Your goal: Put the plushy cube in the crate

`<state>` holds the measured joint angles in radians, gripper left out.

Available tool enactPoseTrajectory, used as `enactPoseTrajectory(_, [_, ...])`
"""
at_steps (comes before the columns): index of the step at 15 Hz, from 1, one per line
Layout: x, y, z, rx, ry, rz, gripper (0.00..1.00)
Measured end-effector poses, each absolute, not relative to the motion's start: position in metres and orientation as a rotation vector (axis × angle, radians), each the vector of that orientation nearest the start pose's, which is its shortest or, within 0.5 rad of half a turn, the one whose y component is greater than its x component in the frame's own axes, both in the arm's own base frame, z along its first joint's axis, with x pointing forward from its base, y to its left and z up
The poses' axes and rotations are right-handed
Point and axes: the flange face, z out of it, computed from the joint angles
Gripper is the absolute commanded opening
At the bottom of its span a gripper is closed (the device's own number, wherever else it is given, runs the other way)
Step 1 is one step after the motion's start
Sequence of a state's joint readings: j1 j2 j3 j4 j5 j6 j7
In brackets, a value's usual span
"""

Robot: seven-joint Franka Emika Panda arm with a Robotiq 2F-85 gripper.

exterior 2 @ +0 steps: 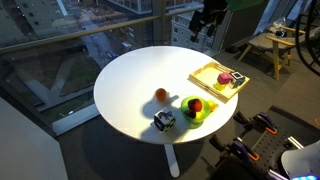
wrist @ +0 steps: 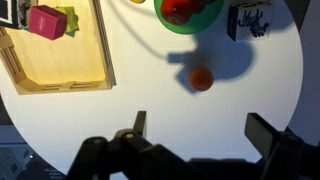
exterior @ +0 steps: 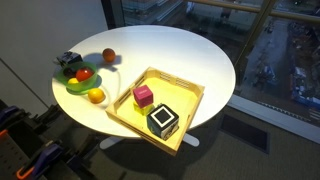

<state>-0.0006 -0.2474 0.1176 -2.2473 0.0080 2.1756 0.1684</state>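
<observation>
The plushy cube (exterior: 68, 60) is a small dark grey and white lump on the white table, just beside the green plate. It also shows in an exterior view (exterior 2: 164, 121) and at the top right of the wrist view (wrist: 250, 20). The crate (exterior: 180, 95) is a shallow yellow tray near the table edge, seen in both exterior views (exterior 2: 208, 80) and in the wrist view (wrist: 60, 70). It holds a pink cube (exterior: 143, 95) and a black cube with white markings (exterior: 163, 122). My gripper (wrist: 200, 130) is open and empty, high above the table, far from the plushy cube.
A green plate (exterior: 75, 88) with red and yellow fruit stands next to the plushy cube. A loose orange fruit (wrist: 201, 79) lies on the table between plate and gripper. The round table (exterior: 180, 50) ends close to the crate. Windows stand behind.
</observation>
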Motion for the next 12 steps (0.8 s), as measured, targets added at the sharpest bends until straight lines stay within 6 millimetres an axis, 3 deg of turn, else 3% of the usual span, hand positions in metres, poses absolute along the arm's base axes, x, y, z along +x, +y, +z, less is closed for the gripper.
enactPoseTrajectory(12, [0.497,0.076,0.459,-3.092,0.064,0.005,1.0])
